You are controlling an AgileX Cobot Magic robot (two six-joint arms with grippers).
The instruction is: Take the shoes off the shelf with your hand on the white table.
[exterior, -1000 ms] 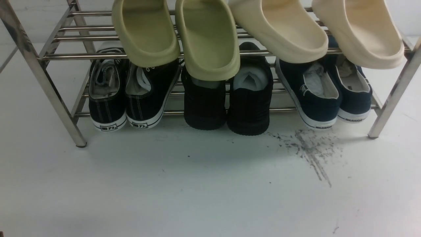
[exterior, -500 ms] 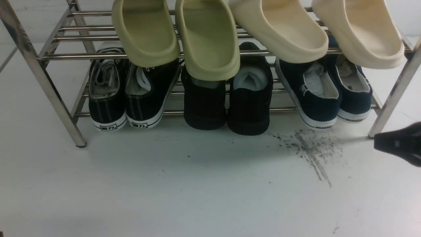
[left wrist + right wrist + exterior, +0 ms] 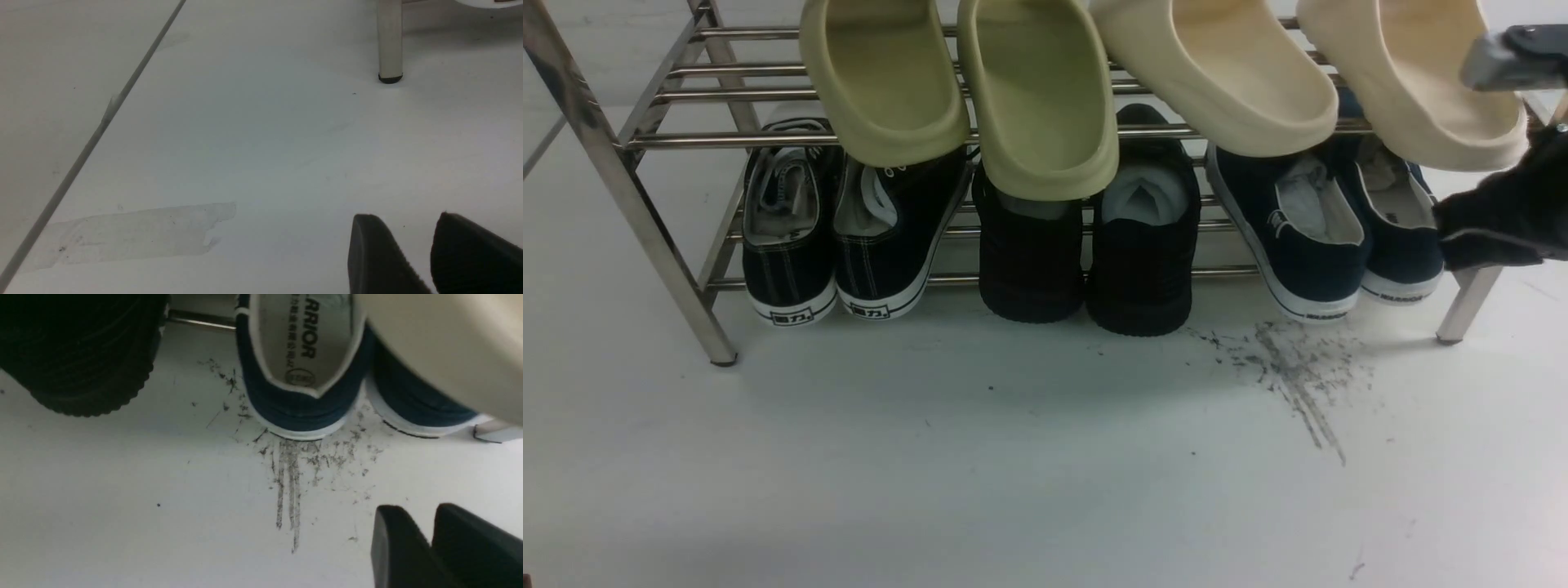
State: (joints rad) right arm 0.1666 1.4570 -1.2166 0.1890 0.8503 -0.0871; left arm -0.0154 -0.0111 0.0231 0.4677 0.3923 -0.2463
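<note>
The navy slip-on shoes sit side by side at the right end of the steel shelf's lower tier, heels toward me and hanging over the white table. My right gripper comes in from the right edge, its black tip just beside the outer shoe's heel. In the right wrist view the shoes lie ahead of that gripper, whose jaws stand slightly apart with nothing between them. My left gripper is open and empty over bare table.
Cream slippers and olive slippers overhang the shelf's top tier, close above the navy shoes. All-black shoes and lace-up sneakers fill the lower tier. Grey scuff marks lie before the navy pair. The shelf's right leg stands by my right arm.
My right arm entered from the right edge, then sank a little and moved in beside the outer navy shoe. The shoes have not moved.
</note>
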